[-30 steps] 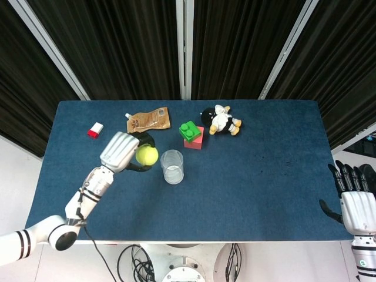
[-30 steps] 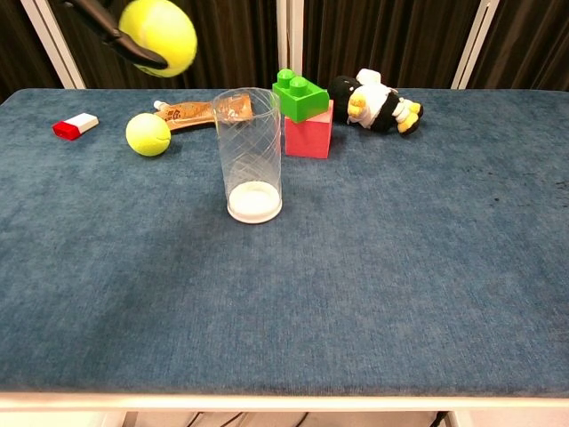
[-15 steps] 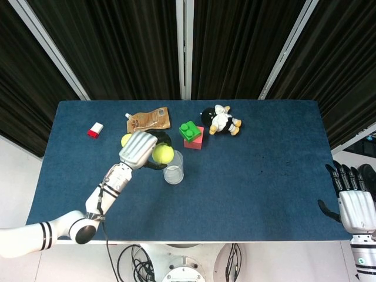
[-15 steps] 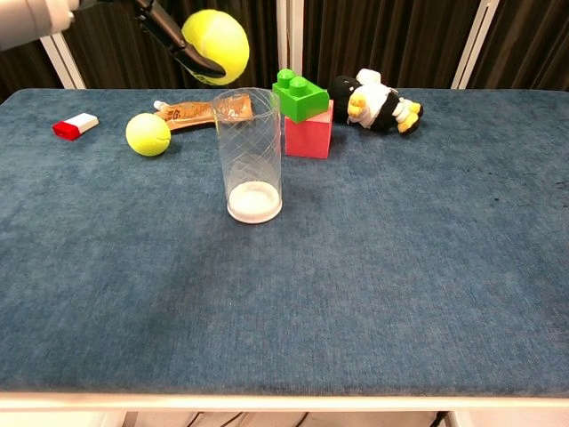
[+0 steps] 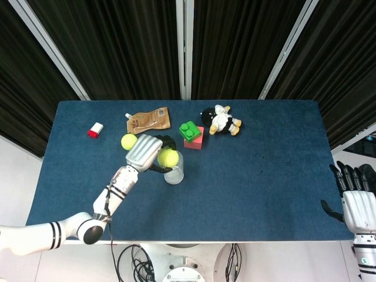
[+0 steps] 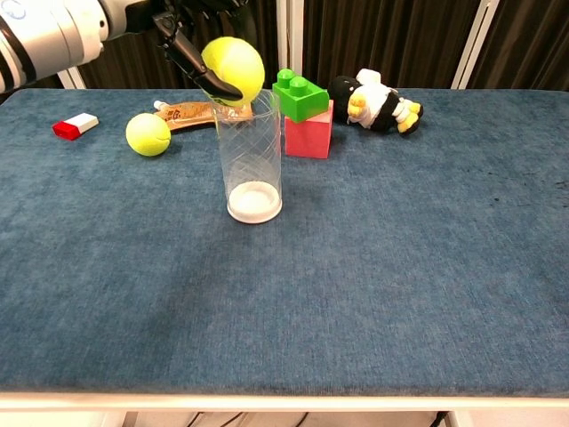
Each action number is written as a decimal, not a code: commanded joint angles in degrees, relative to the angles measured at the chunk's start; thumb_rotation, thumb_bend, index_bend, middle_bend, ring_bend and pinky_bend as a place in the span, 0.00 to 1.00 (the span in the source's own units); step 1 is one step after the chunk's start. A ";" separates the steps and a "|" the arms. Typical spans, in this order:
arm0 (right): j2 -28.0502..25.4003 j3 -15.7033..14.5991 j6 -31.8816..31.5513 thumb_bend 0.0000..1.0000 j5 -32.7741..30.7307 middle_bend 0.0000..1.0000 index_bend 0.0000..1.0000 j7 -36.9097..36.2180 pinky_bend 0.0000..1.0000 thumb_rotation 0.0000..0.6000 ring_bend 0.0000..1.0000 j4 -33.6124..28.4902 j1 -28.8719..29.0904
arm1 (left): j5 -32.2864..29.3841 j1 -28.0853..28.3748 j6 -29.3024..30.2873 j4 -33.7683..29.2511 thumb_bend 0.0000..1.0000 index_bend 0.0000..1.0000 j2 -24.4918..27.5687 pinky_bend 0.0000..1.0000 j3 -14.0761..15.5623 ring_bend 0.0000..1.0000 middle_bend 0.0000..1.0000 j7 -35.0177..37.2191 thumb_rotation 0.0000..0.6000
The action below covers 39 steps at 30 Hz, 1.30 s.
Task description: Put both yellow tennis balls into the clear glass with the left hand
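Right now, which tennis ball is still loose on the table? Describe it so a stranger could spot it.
On the blue table, look left of the clear glass. The loose tennis ball lies by the brown pouch; unlike its twin, no hand holds it.

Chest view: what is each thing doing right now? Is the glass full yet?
Clear glass: upright, nothing in it yet.
Held tennis ball: gripped by the left hand, just above the glass rim.
Second tennis ball: resting on the table, untouched.
Right hand: holding nothing, fingers apart, at the table edge.
Green block: stacked on the pink block.
Plush toy: lying down.
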<state>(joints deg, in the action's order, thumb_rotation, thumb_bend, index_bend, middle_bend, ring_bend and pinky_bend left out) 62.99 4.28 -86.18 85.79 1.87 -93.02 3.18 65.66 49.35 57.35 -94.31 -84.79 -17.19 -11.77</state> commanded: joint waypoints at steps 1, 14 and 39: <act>-0.01 -0.01 -0.06 0.20 -0.06 0.00 0.00 -0.32 0.00 1.00 0.00 0.20 -0.08 | -0.10 0.31 0.39 0.32 0.16 0.56 -0.73 0.75 -0.14 0.52 0.54 0.08 1.00; -0.37 0.13 -0.41 0.20 -0.61 0.00 0.00 -1.87 0.00 1.00 0.00 0.99 -0.51 | 1.04 0.94 -0.60 2.42 0.12 0.20 -1.32 0.63 1.27 0.32 0.30 0.93 1.00; -1.34 -0.18 -1.36 0.20 0.14 0.00 0.00 -1.14 0.00 1.00 0.00 -0.55 -1.07 | -5.20 -3.92 1.91 13.81 0.11 0.23 6.21 0.53 2.14 0.26 0.28 -6.54 1.00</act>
<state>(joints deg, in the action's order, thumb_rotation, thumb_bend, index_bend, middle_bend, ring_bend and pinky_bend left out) 61.67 4.14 -87.54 85.89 0.71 -93.53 2.14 62.84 46.06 62.06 -85.20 -78.07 -16.54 -18.47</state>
